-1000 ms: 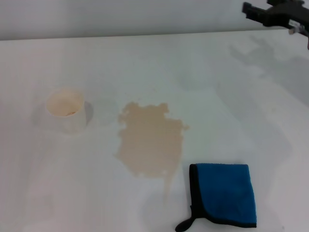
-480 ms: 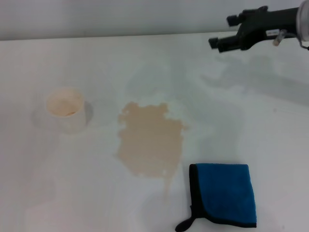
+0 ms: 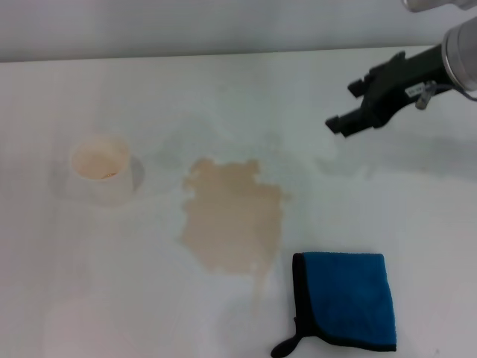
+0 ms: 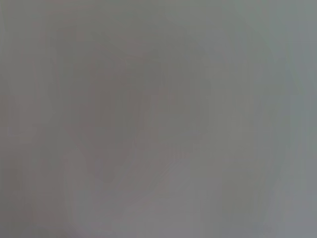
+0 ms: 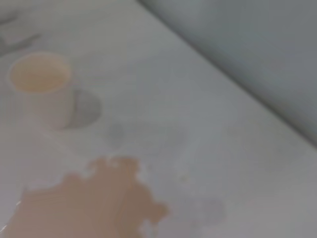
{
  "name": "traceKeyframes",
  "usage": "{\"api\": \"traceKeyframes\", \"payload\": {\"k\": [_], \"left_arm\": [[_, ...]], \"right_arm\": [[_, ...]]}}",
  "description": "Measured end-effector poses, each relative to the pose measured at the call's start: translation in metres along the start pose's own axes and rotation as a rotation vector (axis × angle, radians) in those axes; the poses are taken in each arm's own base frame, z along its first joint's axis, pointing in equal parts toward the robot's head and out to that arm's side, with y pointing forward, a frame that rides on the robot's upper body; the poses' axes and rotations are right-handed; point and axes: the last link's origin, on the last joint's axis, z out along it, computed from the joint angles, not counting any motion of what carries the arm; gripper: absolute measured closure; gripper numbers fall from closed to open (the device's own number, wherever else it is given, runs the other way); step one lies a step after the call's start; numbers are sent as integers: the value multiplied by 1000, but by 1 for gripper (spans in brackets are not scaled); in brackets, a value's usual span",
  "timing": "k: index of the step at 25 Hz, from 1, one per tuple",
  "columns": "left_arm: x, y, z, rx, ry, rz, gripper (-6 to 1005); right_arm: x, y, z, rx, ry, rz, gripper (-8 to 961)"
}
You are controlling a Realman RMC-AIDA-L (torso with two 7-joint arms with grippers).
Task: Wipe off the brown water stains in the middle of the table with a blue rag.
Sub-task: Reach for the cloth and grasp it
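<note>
The brown water stains (image 3: 232,216) are one pale tan blotch with a thin drip tail in the middle of the white table (image 3: 417,224). The blotch also shows in the right wrist view (image 5: 89,203). The blue rag (image 3: 346,298) lies folded flat with black edging just right of and nearer than the stain, and nothing touches it. My right gripper (image 3: 344,107) hangs open and empty above the table's far right part, well beyond the rag and to the right of the stain. My left gripper is out of view, and the left wrist view shows only blank grey.
A white paper cup (image 3: 100,170) with pale residue inside stands upright left of the stain; it also shows in the right wrist view (image 5: 39,87). The table's far edge (image 3: 186,54) meets a grey wall.
My right gripper has come in from the far right corner, moving left and nearer, and lower over the table. The rag, stain and cup have not moved.
</note>
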Motion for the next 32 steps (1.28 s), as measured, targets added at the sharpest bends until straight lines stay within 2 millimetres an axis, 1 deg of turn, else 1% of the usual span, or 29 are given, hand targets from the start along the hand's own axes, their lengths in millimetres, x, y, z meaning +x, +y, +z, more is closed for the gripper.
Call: {"api": "traceKeyframes", "payload": {"k": [5, 8, 11, 13, 16, 26, 32], "left_arm": [[0, 1, 4, -3, -9, 2, 107], [-1, 1, 7, -1, -21, 9, 106], [-1, 3, 12, -6, -30, 9, 106], [0, 6, 17, -12, -31, 8, 106], [0, 7, 18, -12, -28, 6, 107], [0, 6, 23, 10, -35, -6, 107], [0, 8, 28, 8, -46, -5, 106]], "right_arm": [[-2, 22, 0, -41, 74, -10, 197], [-3, 41, 8, -62, 128, -44, 198], [0, 59, 20, -59, 218, -88, 199], [2, 68, 25, -62, 261, -113, 199], [4, 82, 30, -87, 315, -146, 200], [9, 117, 39, -144, 454, -216, 203], [17, 126, 49, -158, 499, -220, 205]]}}
